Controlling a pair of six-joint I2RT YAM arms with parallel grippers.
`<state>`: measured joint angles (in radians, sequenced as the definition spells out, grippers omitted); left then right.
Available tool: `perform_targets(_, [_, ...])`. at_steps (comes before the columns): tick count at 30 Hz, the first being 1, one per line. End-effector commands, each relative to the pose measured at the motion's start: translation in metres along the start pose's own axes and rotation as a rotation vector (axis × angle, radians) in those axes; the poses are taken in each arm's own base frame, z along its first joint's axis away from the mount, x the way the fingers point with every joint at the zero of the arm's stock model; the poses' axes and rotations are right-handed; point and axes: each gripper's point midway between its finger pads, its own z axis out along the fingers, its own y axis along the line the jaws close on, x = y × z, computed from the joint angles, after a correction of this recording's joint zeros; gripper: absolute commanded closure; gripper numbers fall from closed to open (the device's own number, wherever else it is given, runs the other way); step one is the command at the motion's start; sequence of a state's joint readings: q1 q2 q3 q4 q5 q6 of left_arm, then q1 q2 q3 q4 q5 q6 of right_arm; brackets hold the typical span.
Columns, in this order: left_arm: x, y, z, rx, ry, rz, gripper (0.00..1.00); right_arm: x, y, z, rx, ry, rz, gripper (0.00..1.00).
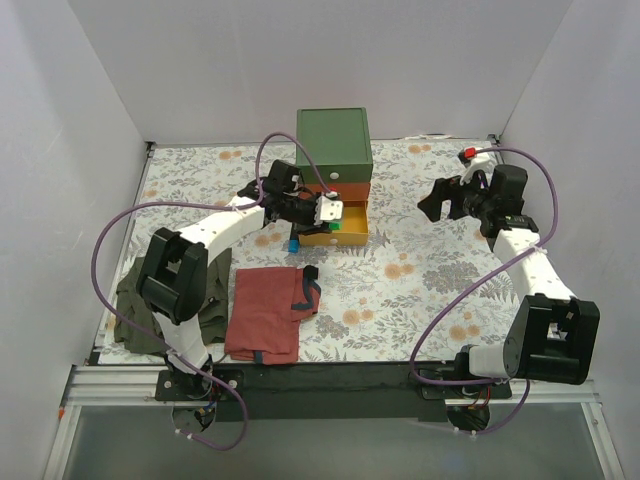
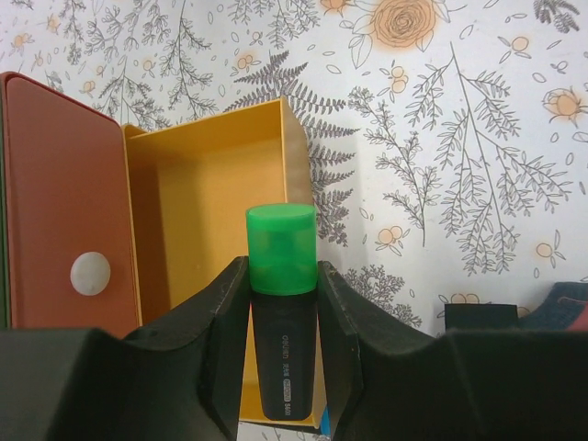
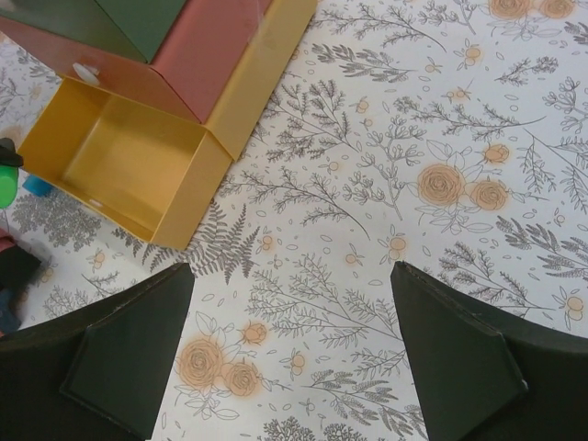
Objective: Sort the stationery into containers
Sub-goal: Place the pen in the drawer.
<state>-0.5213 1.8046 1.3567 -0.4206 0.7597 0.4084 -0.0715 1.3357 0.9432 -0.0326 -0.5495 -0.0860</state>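
Note:
My left gripper is shut on a green-capped black marker, held upright over the near edge of the open, empty yellow drawer. In the top view the left gripper is at that drawer, under the green chest. The red-orange drawer with its white knob is shut. A blue marker lies on the table just left of the yellow drawer. My right gripper is open and empty, above the mat to the right of the chest. No roll is in view.
A red folded cloth lies at front centre-left and an olive cloth at front left under the left arm. White walls enclose the flowered mat. The right wrist view shows the yellow drawer at its upper left.

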Motion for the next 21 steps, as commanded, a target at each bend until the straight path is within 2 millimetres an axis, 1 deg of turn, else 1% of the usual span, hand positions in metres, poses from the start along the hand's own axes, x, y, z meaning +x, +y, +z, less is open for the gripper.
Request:
perform_targets(1, [-0.016, 0.017, 0.003, -0.054, -0.027, 0.092, 0.90, -0.003, 0.001, -0.007, -0.003, -0.021, -0.022, 0.02])
perform_targets(2, [-0.017, 0.022, 0.003, -0.081, -0.026, 0.109, 0.87, -0.002, 0.002, -0.007, -0.003, -0.020, -0.021, 0.02])
perform_targets(3, [-0.016, 0.023, 0.004, -0.088, -0.025, 0.105, 0.82, -0.001, 0.001, -0.007, -0.002, -0.018, -0.020, 0.02])
perform_targets(5, [-0.013, 0.024, 0.006, -0.108, -0.020, 0.117, 0.78, 0.001, 0.001, -0.007, -0.003, -0.013, -0.016, 0.02])
perform_targets(8, [-0.012, 0.026, 0.006, -0.125, -0.020, 0.118, 0.68, 0.002, 0.000, -0.007, -0.002, -0.011, -0.010, 0.02])
perform_targets(9, [-0.015, 0.027, 0.003, -0.138, -0.021, 0.118, 0.63, 0.004, 0.000, -0.006, -0.004, -0.007, -0.005, 0.02])
perform_targets(12, [-0.017, 0.029, -0.003, -0.168, -0.017, 0.111, 0.57, 0.004, -0.002, -0.005, -0.001, -0.006, -0.003, 0.02])
perform_targets(13, [-0.027, 0.031, -0.012, -0.191, -0.029, 0.102, 0.30, 0.005, -0.002, -0.005, -0.001, -0.005, -0.001, 0.02])
perform_targets(14, [-0.030, 0.030, -0.016, -0.205, -0.035, 0.097, 0.28, 0.004, -0.003, -0.005, 0.000, -0.005, 0.002, 0.02])
perform_targets(15, [-0.038, 0.032, -0.023, -0.231, -0.046, 0.097, 0.28, 0.005, -0.003, -0.005, 0.000, -0.003, 0.003, 0.02])
perform_targets(17, [-0.066, 0.043, -0.051, -0.346, -0.085, 0.084, 0.28, 0.007, -0.004, -0.006, 0.003, -0.001, 0.008, 0.02])
perform_targets(18, [-0.067, 0.043, -0.060, -0.401, -0.090, 0.025, 0.28, 0.008, -0.004, -0.006, 0.004, 0.000, 0.011, 0.02])
perform_targets(19, [-0.065, 0.058, -0.080, -0.541, -0.064, -0.048, 0.28, 0.009, -0.004, -0.006, 0.004, 0.001, 0.013, 0.02])
perform_targets(20, [-0.084, 0.066, -0.108, -0.662, -0.126, -0.158, 0.27, 0.009, -0.004, -0.006, 0.004, 0.002, 0.015, 0.02])
perform_targets(21, [-0.081, 0.068, -0.120, -0.727, -0.119, -0.221, 0.27, 0.011, -0.004, -0.006, 0.003, 0.006, 0.021, 0.02])
